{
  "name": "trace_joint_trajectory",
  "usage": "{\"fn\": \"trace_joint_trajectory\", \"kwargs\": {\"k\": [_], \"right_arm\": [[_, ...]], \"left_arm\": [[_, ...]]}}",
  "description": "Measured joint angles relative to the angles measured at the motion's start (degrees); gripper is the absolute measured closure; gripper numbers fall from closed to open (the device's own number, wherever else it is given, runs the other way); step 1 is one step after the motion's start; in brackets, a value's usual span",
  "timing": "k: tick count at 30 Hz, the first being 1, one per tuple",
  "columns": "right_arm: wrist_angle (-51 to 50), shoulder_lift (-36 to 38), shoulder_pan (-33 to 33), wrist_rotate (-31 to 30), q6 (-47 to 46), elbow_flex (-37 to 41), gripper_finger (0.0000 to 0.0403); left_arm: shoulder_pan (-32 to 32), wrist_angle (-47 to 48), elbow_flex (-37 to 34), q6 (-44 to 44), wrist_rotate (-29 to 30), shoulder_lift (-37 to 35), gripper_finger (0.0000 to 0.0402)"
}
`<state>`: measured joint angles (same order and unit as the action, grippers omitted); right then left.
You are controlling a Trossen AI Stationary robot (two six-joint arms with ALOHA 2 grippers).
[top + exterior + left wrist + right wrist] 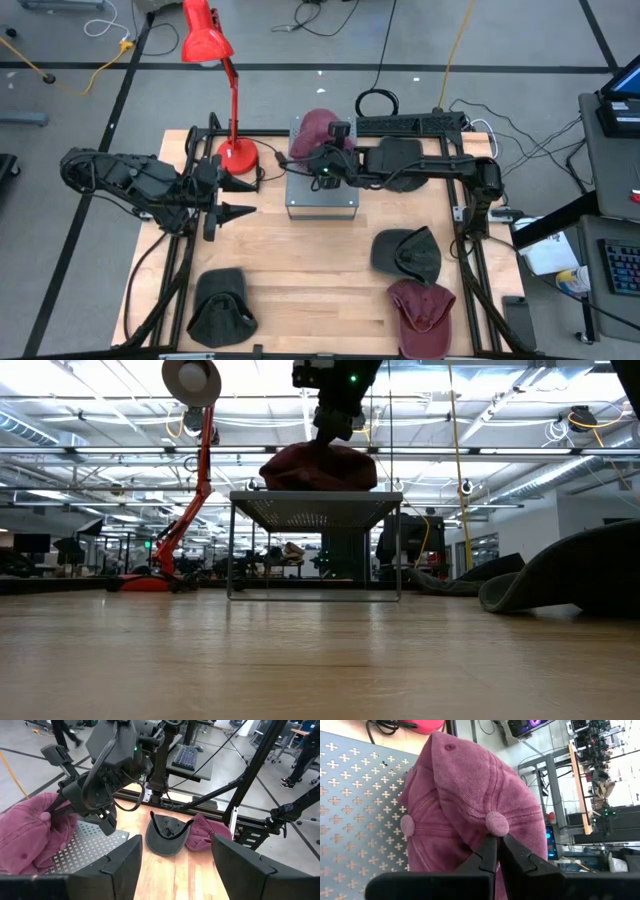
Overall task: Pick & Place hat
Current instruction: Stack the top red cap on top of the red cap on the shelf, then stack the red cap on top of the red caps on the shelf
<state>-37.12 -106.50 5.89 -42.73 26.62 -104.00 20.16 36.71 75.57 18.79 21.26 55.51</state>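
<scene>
A maroon hat [470, 800] lies on the far part of a perforated metal stand [322, 195] in the middle of the table; the low view shows the maroon hat [320, 467] resting on the stand's top [315, 500]. My right gripper [497, 849] reaches in from the table's right and is shut on the hat's crown; the high view shows the right gripper [313, 157] over the stand. My left gripper [240, 200] hovers open left of the stand, its fingers [120, 865] around nothing. My right gripper pinches the crown cloth just beside the top button [497, 824] between its two fingertips [487, 851]. The fingers slant down from the table's right side. The hat rests on the stand's perforated plate [350, 810], its crown crumpled into folds.
A red desk lamp [207, 40] stands with its base [237, 155] left of the stand. On the table lie a dark green hat [220, 305] near left, a dark hat [408, 252] and another maroon hat [422, 310] near right.
</scene>
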Motion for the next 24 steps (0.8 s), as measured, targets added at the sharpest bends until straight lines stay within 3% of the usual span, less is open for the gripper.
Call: {"fn": "trace_joint_trajectory", "kwargs": {"k": [6, 12, 17, 24], "right_arm": [[1.3, 0.0, -0.4, -0.7, 2.4, 0.1, 0.0377], [4.7, 1.9, -2.1, -1.2, 4.7, 0.1, 0.0309], [5.9, 3.8, -3.7, -5.5, 5.6, 0.1, 0.0255], [3.4, 7.0, -6.1, -5.3, -1.2, 0.1, 0.0213]], "left_arm": [[0.0, 0.0, 0.0, 0.0, 0.0, 0.0, 0.0158], [0.0, 0.0, 0.0, 0.2, -0.1, 0.0, 0.0158], [0.0, 0.0, 0.0, 0.2, -0.2, 0.0, 0.0158], [0.0, 0.0, 0.0, 0.4, -0.2, 0.0, 0.0158]]}}
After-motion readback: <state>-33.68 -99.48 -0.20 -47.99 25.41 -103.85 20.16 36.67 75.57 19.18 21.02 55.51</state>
